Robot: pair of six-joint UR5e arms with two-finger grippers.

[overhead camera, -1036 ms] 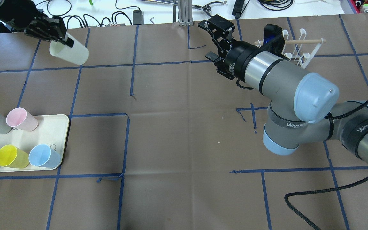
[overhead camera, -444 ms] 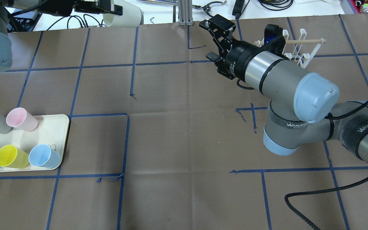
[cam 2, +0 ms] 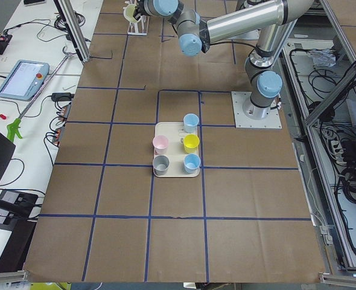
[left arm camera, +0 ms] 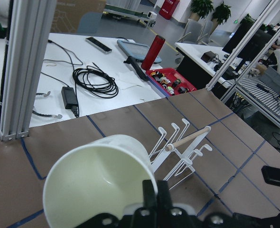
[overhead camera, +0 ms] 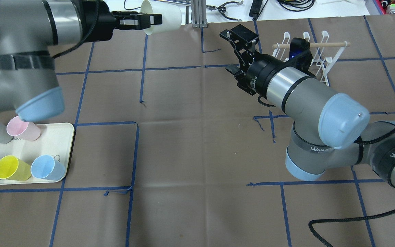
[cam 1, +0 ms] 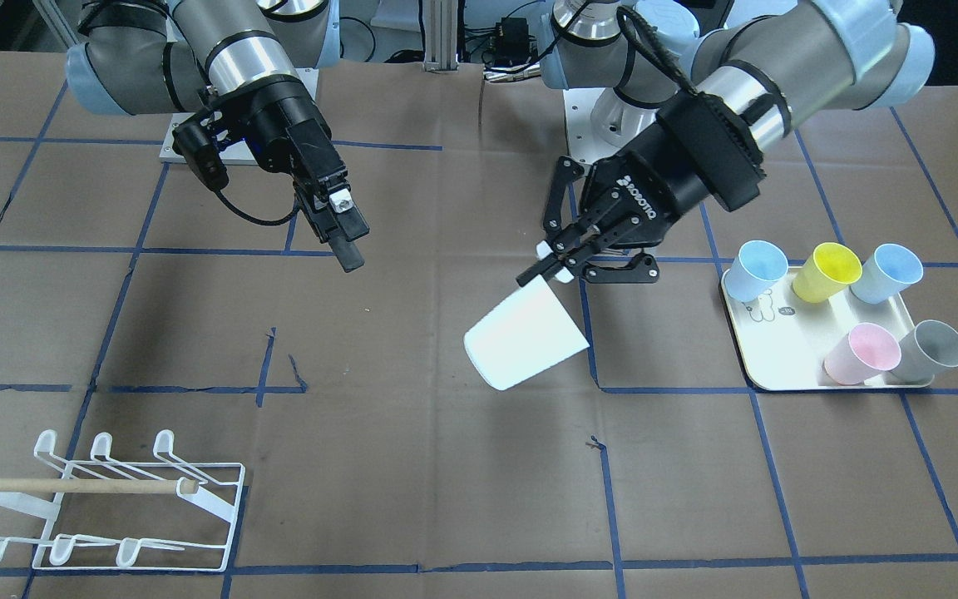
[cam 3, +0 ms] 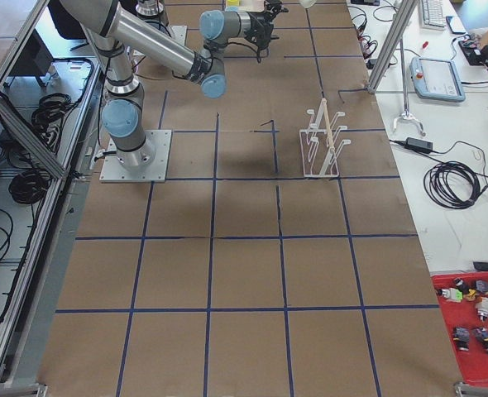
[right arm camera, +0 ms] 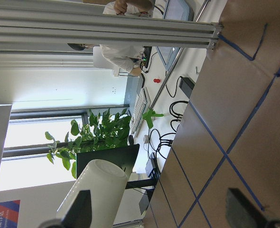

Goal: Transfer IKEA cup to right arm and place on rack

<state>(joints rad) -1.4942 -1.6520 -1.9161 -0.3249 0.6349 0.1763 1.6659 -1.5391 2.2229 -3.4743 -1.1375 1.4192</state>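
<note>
My left gripper [overhead camera: 148, 21] pinches the rim of the white cup [overhead camera: 165, 19], holding it aloft on its side, base pointing right. My right gripper [overhead camera: 231, 51] hangs spread wide, well apart from it, with the rack [overhead camera: 334, 55] farther right. The hand-over is not yet made, and I judge the white cup must next come between those fingers.

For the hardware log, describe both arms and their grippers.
The left arm and right arm are silver-grey with light blue joint caps. The left gripper: black, Robotiq lettering, thick hose. The right gripper: black, white block, thin cable.
</note>
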